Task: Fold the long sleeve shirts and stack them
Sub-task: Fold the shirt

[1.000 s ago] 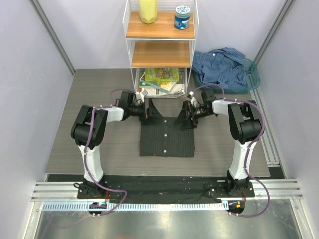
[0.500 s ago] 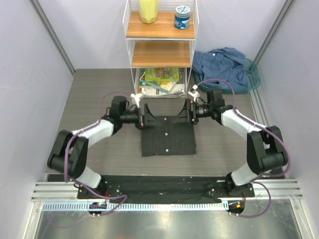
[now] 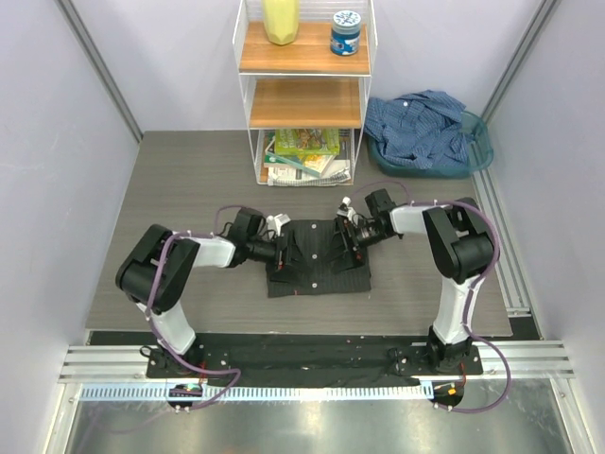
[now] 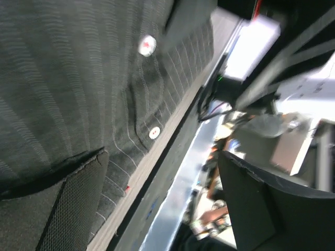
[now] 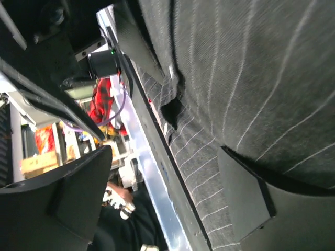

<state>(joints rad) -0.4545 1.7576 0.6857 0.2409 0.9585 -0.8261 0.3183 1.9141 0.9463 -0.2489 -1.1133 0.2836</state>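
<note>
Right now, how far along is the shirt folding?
Done: the dark pinstriped shirt lies folded into a compact rectangle on the table. In hand: the left fingers and right fingers sit spread open at its two side edges. Left: the blue shirt lies crumpled in the teal basket, unfolded, so nothing is stacked yet.

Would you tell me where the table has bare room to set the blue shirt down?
Widest bare mat lies back left, between the shelf rack and the left wall. A narrower patch sits between the basket and the right arm. It is crowded around the dark shirt.
</note>
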